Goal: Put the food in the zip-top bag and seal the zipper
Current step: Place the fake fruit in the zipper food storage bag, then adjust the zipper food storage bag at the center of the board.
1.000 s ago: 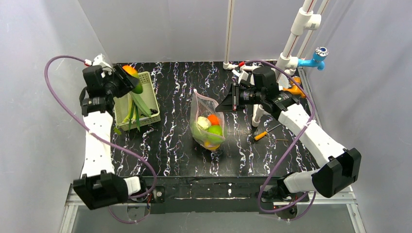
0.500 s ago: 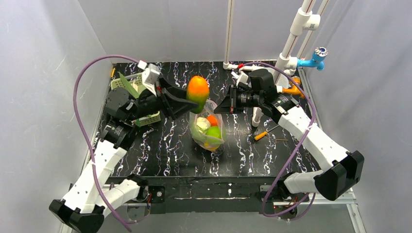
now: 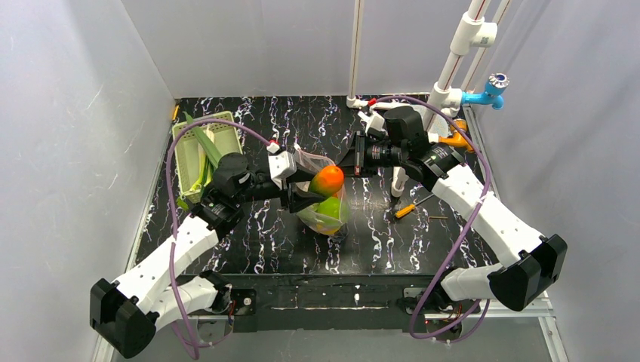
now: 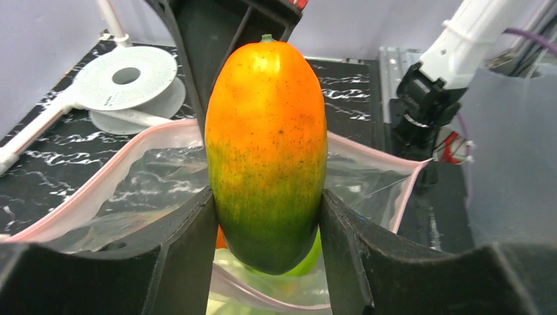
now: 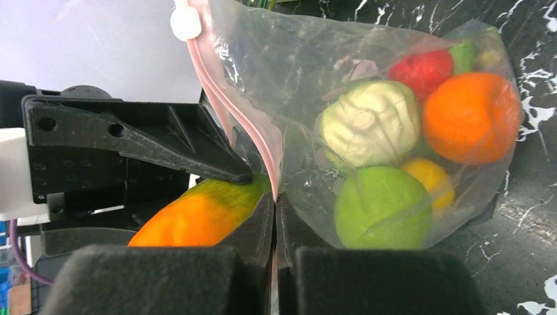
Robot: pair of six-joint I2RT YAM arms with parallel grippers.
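1. Your left claw (image 4: 267, 197) is clamped on the mango (image 4: 266, 131). It stands upright between the 2 pads, orange end up, green end down.
2. The mango hangs right at the open mouth of the bag (image 5: 368, 72), green end about level with the rim. It's not let go yet.
3. Your right claw (image 5: 276, 203) is pinched tight on the zipper (image 5: 223, 105), holding that side of the bag up.
4. The bag sits mid-table (image 3: 264, 241), well away from every edge. Inside it are an orange (image 5: 469, 118), a red piece (image 5: 423, 69), a yellow one (image 5: 430, 180), a green ball (image 5: 381, 207) and a pale cabbage-looking thing (image 5: 368, 125).
5. The zipper isn't sealed.
6. The basket (image 3: 226, 139) is in the far-left corner, and a screwdriver (image 3: 411, 206) lies right of the bag.
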